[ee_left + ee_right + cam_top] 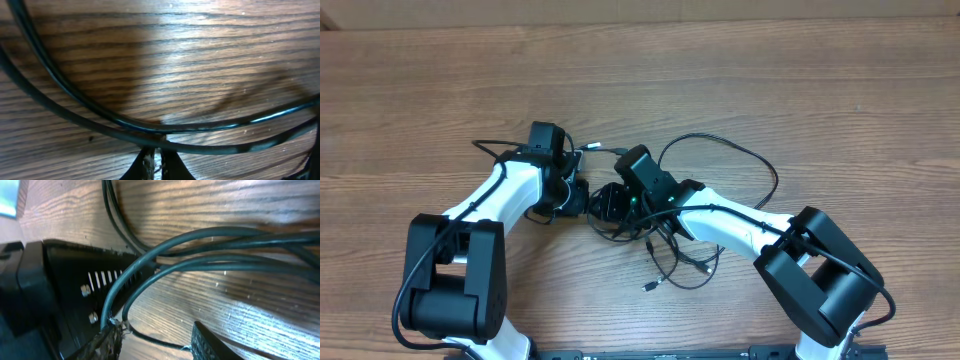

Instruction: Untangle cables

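Overhead, the cables (665, 240) lie knotted at the middle of the table (840, 80). One wide loop swings out toward 2 o'clock and loose plug ends trail toward 6 o'clock. Both arms meet at the knot's 9 o'clock edge. Left wrist view shows the left fingers (137, 170) clenched together on one strand where it crosses their tips. Seen from the right wrist, the right fingers (210, 342) stand apart, with two strands resting against one of them, unclamped. As I judge it, the left should anchor its strand firmly while the right closes on a single neighbouring strand, not both. It should then draw slowly toward 3 o'clock, low over the table, checking that the loop slackens rather than tightens.
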Robot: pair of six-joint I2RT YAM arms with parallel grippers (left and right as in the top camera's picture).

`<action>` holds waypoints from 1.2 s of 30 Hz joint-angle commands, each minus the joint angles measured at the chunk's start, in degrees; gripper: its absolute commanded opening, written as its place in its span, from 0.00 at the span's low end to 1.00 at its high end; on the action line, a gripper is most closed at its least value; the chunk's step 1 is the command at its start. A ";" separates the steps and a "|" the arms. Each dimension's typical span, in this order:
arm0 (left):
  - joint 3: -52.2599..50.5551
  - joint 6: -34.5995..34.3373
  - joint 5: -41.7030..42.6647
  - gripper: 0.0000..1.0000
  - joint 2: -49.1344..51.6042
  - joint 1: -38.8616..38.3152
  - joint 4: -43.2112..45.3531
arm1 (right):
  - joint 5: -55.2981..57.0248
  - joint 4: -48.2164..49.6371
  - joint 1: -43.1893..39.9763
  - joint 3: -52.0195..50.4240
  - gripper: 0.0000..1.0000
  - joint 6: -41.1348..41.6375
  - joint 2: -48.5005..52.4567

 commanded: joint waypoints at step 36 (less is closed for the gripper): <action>3.85 -7.63 -7.13 0.04 -4.11 -0.39 -1.27 | 7.10 -3.72 0.59 -0.20 0.44 3.80 0.96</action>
